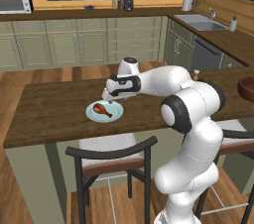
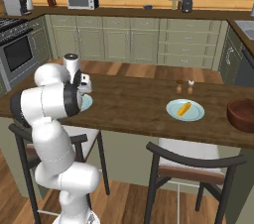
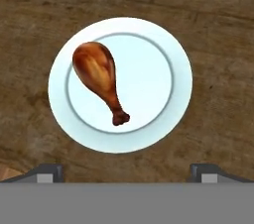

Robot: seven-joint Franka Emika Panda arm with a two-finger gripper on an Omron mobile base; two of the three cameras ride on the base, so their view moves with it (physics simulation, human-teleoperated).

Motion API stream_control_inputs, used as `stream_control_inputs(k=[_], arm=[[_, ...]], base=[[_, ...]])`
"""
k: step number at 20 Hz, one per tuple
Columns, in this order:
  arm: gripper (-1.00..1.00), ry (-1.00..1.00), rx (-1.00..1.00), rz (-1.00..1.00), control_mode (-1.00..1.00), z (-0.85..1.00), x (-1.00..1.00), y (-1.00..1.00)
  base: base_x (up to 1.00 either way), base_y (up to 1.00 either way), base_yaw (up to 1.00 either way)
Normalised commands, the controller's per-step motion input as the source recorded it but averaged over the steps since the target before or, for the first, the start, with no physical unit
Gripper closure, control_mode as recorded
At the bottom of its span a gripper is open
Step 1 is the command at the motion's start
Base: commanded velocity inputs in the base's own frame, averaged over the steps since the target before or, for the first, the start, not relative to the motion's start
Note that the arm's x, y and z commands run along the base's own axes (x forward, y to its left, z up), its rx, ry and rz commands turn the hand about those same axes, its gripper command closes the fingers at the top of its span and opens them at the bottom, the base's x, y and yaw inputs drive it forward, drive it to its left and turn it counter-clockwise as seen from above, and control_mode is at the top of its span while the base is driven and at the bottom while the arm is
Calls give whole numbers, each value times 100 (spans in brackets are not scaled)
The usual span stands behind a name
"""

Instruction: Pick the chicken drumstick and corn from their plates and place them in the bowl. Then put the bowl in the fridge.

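The reddish-brown chicken drumstick (image 3: pixel 99 77) lies on a pale-blue plate (image 3: pixel 168 49), meaty end at the upper left and bone at the lower right of the hand view. My gripper (image 3: pixel 126 172) hangs open just above that plate (image 1: pixel 115 114), its fingers spread wide and nothing between them. The same drumstick (image 1: pixel 101 109) sits below the gripper (image 1: pixel 110 97). The yellow corn (image 2: pixel 184 109) rests on the second plate (image 2: pixel 194 116) further right along the counter. The dark wooden bowl (image 2: pixel 242 114) stands at the counter's right end. The fridge is out of view.
Two small shakers (image 2: pixel 184 87) stand behind the corn plate. Dark-framed chairs (image 1: pixel 111 161) are tucked under the counter's near edge. My own arm (image 2: pixel 52 101) covers most of the drumstick plate in the right base view. A sink (image 1: pixel 206 24) lies far right.
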Motion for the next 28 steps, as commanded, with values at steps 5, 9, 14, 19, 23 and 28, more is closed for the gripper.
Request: stream_control_inputs(k=[5,9,14,19,23,28], arm=[[-100,0,0,1,-100,-31,22,31],[-100,0,0,2,-100,-32,21,11],[-100,0,0,8,-100,-35,2,8],[-100,0,0,11,-100,-28,13,4],[-100,1,0,8,-100,-39,29,9],[-100,0,0,2,-100,-31,30,8]], base=[[0,0,0],[0,0,0],[0,0,0],[0,0,0],[0,0,0],[0,0,0]])
